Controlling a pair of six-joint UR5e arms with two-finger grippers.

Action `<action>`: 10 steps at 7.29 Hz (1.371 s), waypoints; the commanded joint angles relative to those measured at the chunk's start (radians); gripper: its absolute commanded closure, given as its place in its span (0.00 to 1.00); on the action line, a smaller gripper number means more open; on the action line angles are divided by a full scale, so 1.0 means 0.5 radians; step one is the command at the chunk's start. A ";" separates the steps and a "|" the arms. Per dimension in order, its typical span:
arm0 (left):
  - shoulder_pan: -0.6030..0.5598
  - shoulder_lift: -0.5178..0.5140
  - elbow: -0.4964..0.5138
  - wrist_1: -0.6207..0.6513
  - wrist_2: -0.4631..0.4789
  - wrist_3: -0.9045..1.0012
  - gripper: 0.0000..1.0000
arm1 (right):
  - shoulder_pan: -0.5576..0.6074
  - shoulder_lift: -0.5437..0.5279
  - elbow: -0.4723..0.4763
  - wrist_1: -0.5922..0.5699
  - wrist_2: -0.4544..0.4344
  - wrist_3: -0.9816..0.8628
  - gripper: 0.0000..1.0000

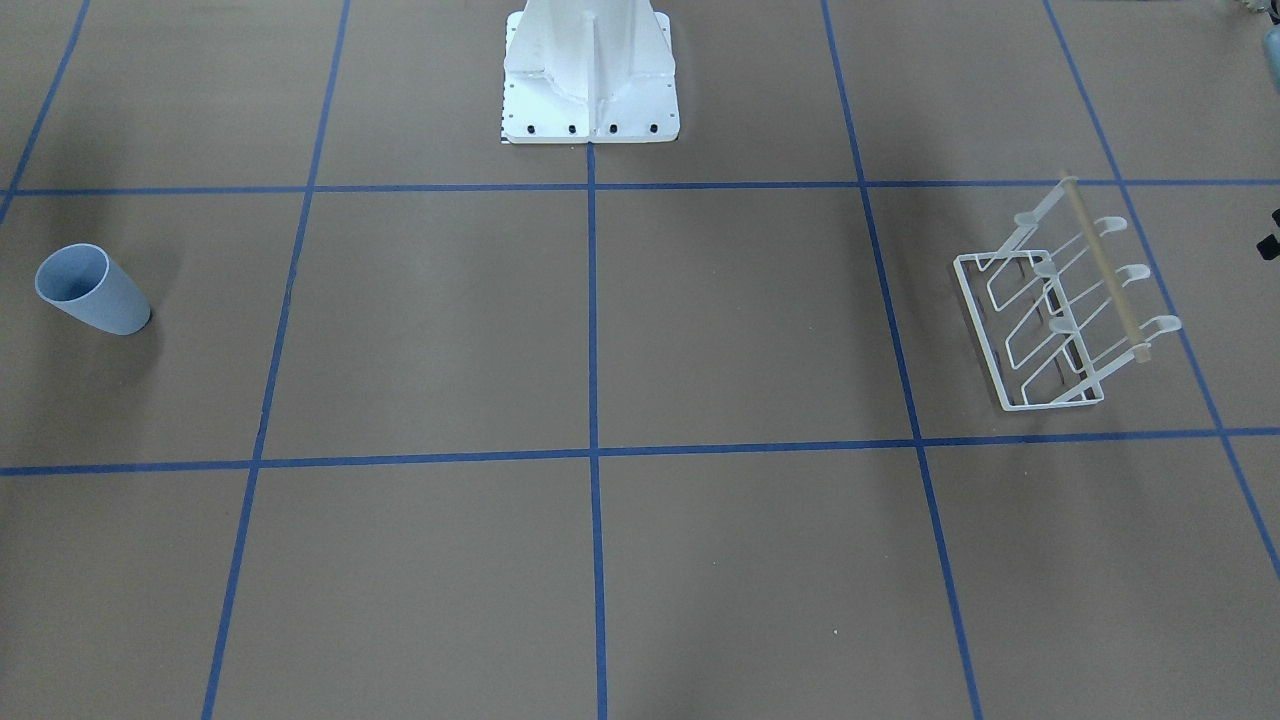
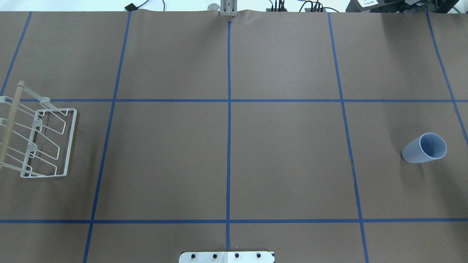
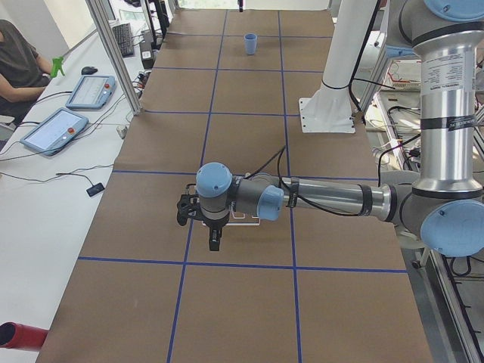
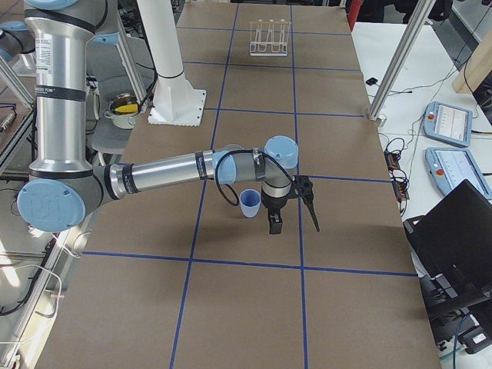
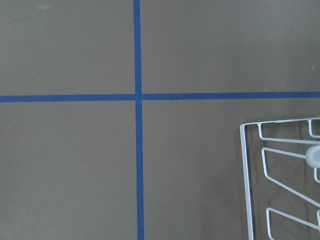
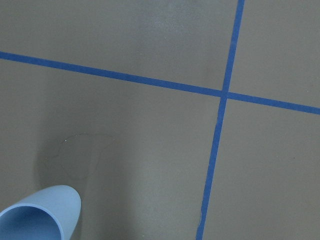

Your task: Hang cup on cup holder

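The light blue cup (image 1: 92,290) stands upright, mouth up, on the brown table at the robot's right end (image 2: 424,148). In the exterior right view my right gripper (image 4: 274,225) hangs pointing down just beside the cup (image 4: 250,203); I cannot tell whether it is open or shut. The cup's rim shows at the bottom left of the right wrist view (image 6: 42,215). The white wire cup holder (image 1: 1050,310) stands at the table's left end (image 2: 40,138), empty. My left gripper (image 3: 215,243) hangs above that end; I cannot tell its state. The holder's base frame shows in the left wrist view (image 5: 285,175).
The white robot base (image 2: 226,257) stands at the table's near middle edge (image 1: 590,80). Blue tape lines grid the brown table. Tablets (image 3: 57,128) and a seated person (image 3: 19,60) are beside the table on the operators' side. A laptop (image 4: 453,238) sits there too.
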 commanded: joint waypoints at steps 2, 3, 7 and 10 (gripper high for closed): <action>0.022 0.031 -0.005 0.141 0.204 0.273 0.01 | -0.025 0.015 0.000 0.003 0.010 -0.013 0.00; 0.019 0.031 0.007 0.290 0.251 0.317 0.01 | -0.031 0.012 0.000 0.000 0.013 -0.013 0.00; 0.010 0.031 0.038 0.420 0.242 0.302 0.01 | -0.132 0.012 0.000 0.003 0.028 -0.010 0.00; 0.010 0.025 0.023 0.402 0.221 0.311 0.01 | -0.291 0.061 -0.004 0.003 0.056 0.030 0.00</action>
